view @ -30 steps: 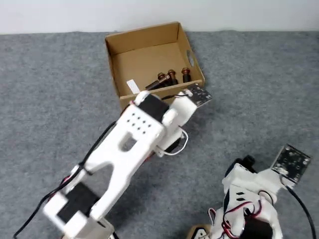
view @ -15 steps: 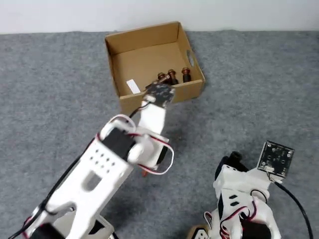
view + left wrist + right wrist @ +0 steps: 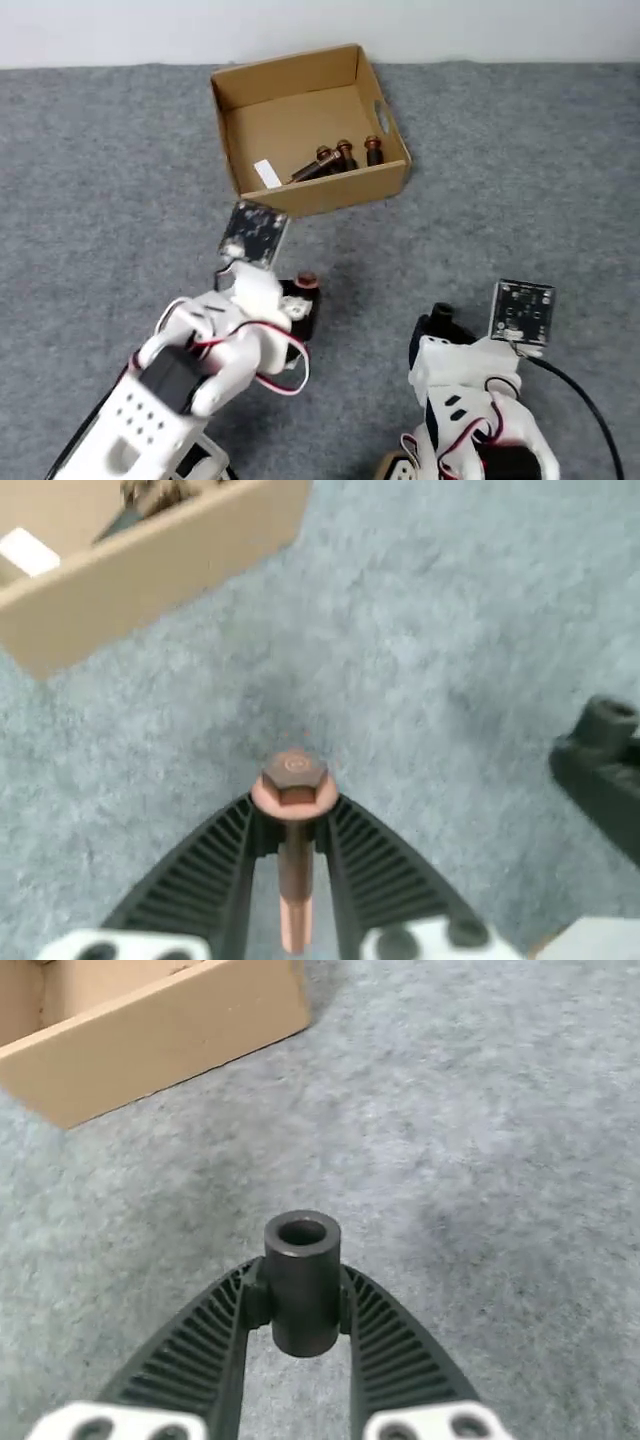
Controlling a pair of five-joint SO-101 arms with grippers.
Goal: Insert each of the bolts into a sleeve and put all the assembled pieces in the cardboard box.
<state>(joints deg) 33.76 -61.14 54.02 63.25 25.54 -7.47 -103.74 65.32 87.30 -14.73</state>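
Several assembled pieces (image 3: 343, 157) lie inside the cardboard box (image 3: 330, 193), while in front of it the left gripper (image 3: 293, 818) clamps a bolt (image 3: 293, 780) and the right gripper (image 3: 300, 1295) grips a sleeve (image 3: 302, 1260), apparently the last pair to join and box.

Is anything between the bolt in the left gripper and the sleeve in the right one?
Nothing visible. The left gripper holds the bolt, the right gripper holds the sleeve, and bare grey carpet lies between them in the high view.
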